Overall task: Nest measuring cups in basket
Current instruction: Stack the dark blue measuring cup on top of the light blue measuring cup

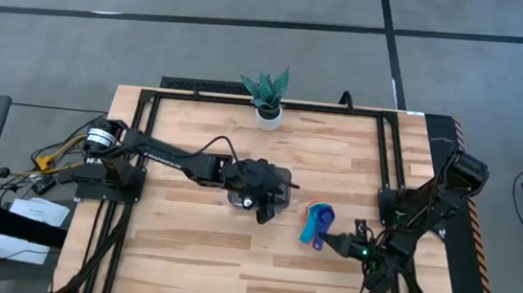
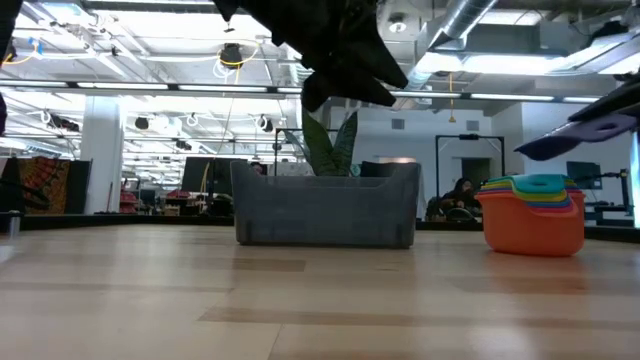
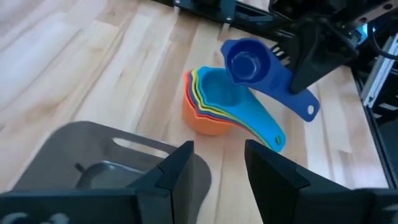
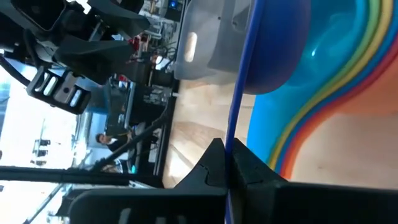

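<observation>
A stack of nested measuring cups (image 3: 211,106) (image 1: 314,227), orange outermost and light blue innermost, stands on the table to the right of the basket (image 2: 535,215). A dark blue cup (image 3: 249,62) hangs just above the stack, held by my right gripper (image 1: 334,240), which is shut on it. The dark grey plastic basket (image 2: 325,205) sits at the table's middle (image 1: 282,179). My left gripper (image 3: 217,168) is open and hovers above the basket's right end (image 1: 261,204), touching nothing. My right gripper pinches the dark blue cup's flat handle (image 4: 235,134) between its two fingers, one on each flat face. It comes nearly level from the table's right side, across the handle. The cup is lifted clear, bowl upward (image 3: 245,62), above the stack's light blue cup.
A plant in a white pot (image 1: 269,101) stands at the table's far edge, behind the basket. Black frame rails (image 1: 390,159) run along the table's left, right and far sides. Bare wood lies toward the near edge (image 1: 230,269).
</observation>
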